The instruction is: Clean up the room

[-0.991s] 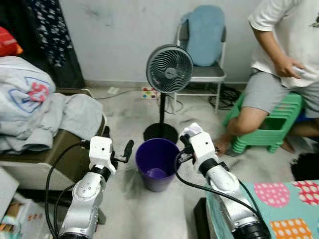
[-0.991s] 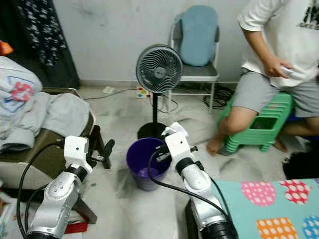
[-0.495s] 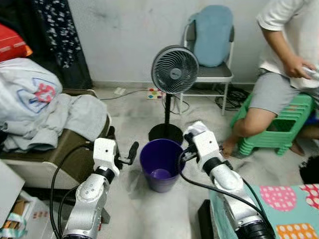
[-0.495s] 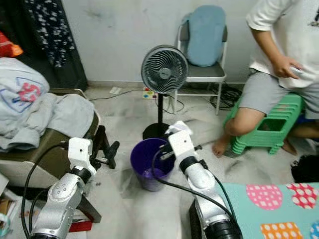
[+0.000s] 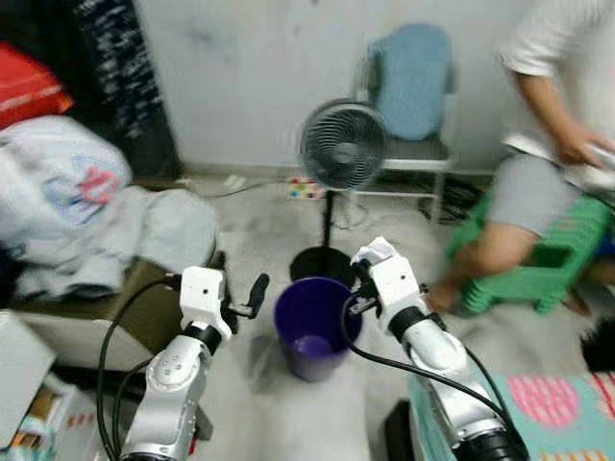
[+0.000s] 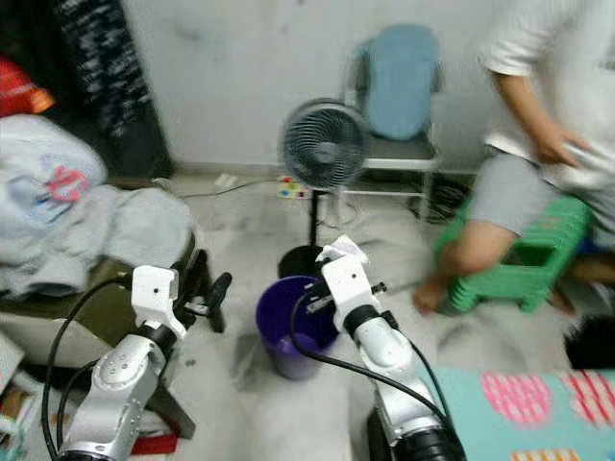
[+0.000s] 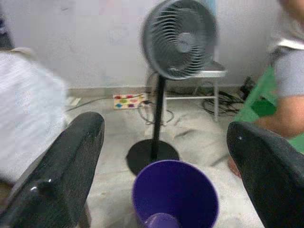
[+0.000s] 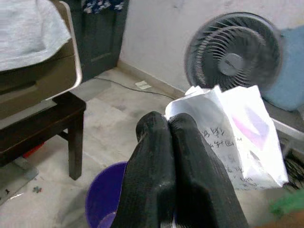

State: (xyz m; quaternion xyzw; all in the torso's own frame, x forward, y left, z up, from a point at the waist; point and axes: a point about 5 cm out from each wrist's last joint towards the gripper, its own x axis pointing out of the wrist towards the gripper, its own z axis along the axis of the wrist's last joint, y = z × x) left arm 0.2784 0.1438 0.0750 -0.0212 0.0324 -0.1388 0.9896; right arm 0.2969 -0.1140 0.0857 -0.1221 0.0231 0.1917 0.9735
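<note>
Black fingers of the right gripper (image 8: 166, 156), pressed together and clamped on a crumpled sheet of white paper (image 8: 237, 137) with faint writing; paper stands up past the fingertips; gripper held over the right rim of the purple waste bin (image 5: 316, 327), paper (image 5: 377, 253) above or just outside that rim, exact overlap not certain.
Left gripper (image 5: 250, 293): fingers spread apart, holding nothing, well above the bin's rim and short of the bin; its wrist view looks between the two fingers (image 7: 66, 166) down into the bin (image 7: 175, 194).
Bin: upright on the floor, something pale purple at its bottom, too blurred to name.
Beyond the bin: grey pedestal fan (image 5: 343, 146), its round base touching or just behind the bin; folding chair with blue cushion (image 5: 410, 77) against the wall; person (image 5: 553, 125) seated on a green plastic stool (image 5: 538, 264) at right; heap of grey clothing (image 5: 86, 211) on a low bench at left.
Step in hand, as judged: disposal of the paper; next move calls for carrying the right gripper inward over the bin's mouth, then parting the fingers so the paper drops inside.
</note>
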